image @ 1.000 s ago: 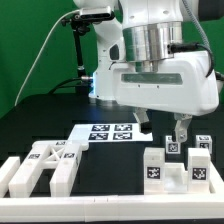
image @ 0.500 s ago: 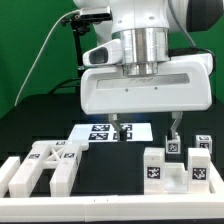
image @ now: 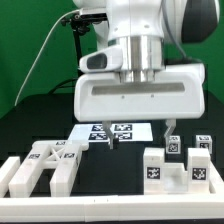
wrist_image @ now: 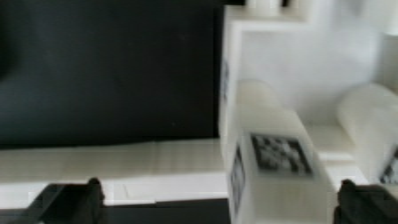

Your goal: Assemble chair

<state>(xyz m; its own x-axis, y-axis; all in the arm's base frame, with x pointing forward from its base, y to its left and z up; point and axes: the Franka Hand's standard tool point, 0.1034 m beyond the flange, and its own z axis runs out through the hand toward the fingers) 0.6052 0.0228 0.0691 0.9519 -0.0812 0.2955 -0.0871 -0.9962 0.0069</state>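
Nearest the camera, the white border rail (image: pixel 100 207) edges the black table (image: pixel 40 125), low down and well clear of the gripper.

Just past it are the chair parts, glossy white blocky plastic pieces with black-and-white square tags, in two bunches. An H-ish frame of leg bars (image: pixel 48 165) lies below the gripper, off to the exterior view's left. A cluster of chunky upright blocks (image: pixel 178 168) stands below it to the exterior view's right, almost under the finger on that side.

The robot's two-finger gripper (image: pixel 136 136) hangs over the gap between them, jaws spread wide and holding nothing. In the wrist view a tagged white bar (wrist_image: pixel 270 158) sits between the dark fingertips (wrist_image: pixel 71 200), not touching them.

Further back, the marker board (image: pixel 125 129) lies flat just beyond the fingers.

My guess is it's lining up on the upright blocks. I'd square the wrist to the bar's long sides, centre it, go straight down, mind the neighbouring block, and only squeeze once a pad is on each side.
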